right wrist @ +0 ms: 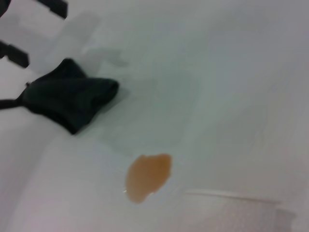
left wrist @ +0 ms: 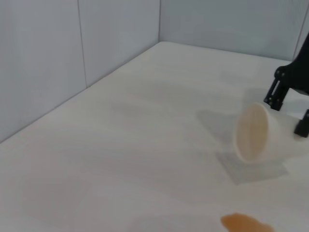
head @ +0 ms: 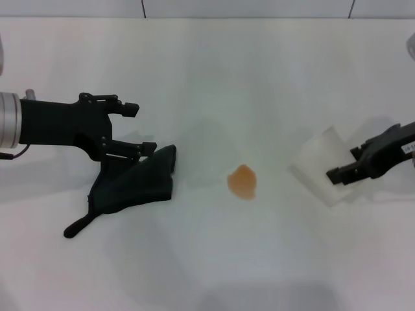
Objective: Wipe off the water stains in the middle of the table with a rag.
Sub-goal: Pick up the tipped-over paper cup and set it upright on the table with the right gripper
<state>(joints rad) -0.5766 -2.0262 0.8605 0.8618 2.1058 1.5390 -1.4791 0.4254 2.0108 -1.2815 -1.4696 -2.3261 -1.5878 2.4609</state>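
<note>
The step in hand is righting the white cup with the right gripper; the left gripper point(head: 139, 128) sits still at the left of the surface point(head: 207, 71) with its fingers spread apart, one finger clear above the cloth and the other touching or just over the cloth's upper edge, so the rag is not gripped yet. The rag lies crumpled on the left, its thin tail trailing toward the near edge. The water stains point(head: 242, 181) form one small orange-tan blotch in the middle, well apart from the rag with bare surface between. The next move calls for setting the held cup upright with the right gripper, before closing the left fingers on the bunched part of the cloth (not the tail), then sweeping it rightward across the blotch. The right gripper point(head: 347, 170) is at the right, its fingers closed on a tipped white paper cup point(head: 324, 165), which is held up off the table, to the right of the blotch; a wiping stroke should stop short of it. Open room is ample toward the far edge and the near edge.
</note>
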